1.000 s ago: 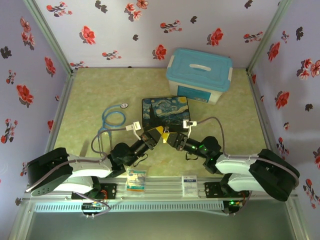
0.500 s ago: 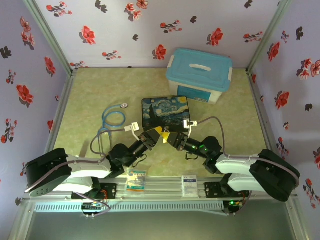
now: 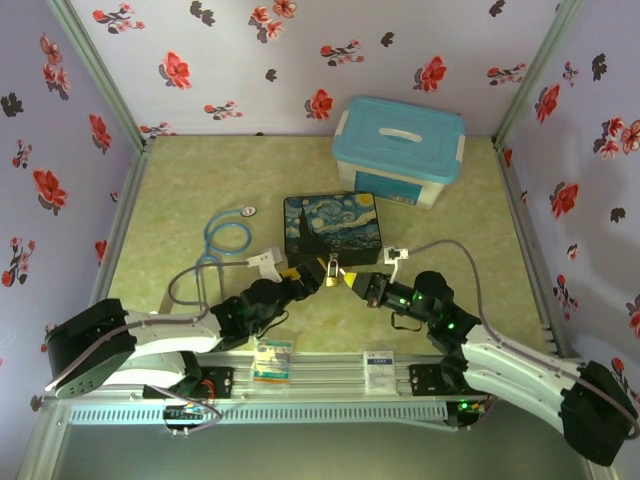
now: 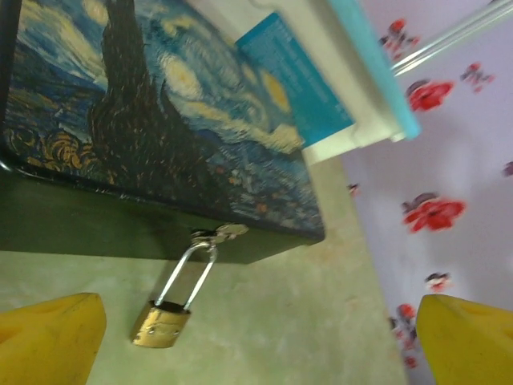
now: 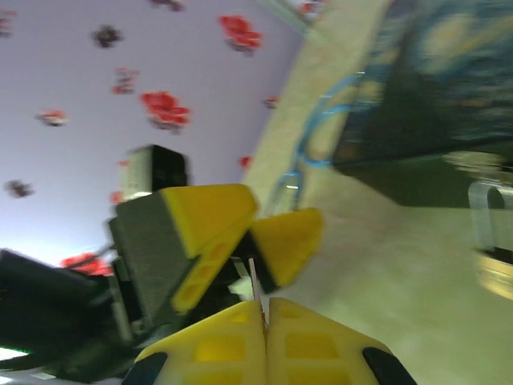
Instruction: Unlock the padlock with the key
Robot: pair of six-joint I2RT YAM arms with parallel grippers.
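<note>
Key pinched in my right gripper, padlock hanging on the box in front of my open left gripper.

My right gripper (image 5: 263,309) has its yellow fingers pressed together on the key (image 5: 252,282), a thin silvery sliver standing up between the tips. My left gripper (image 4: 256,345) is spread wide and holds nothing, with a yellow fingertip (image 4: 48,341) at each lower corner of its wrist view. Ahead of it, the padlock (image 4: 164,322) hangs by its silver shackle from the hasp (image 4: 215,234) on the near side of the painted box (image 4: 144,136). Its brass body is tilted and sits low by the worktop (image 4: 304,321); I cannot tell whether it touches. From above, both grippers sit just in front of the box, with the padlock between them. A stethoscope (image 3: 228,236) lies to the left, and a blue-lidded bin (image 3: 400,150) stands behind the box.
</note>
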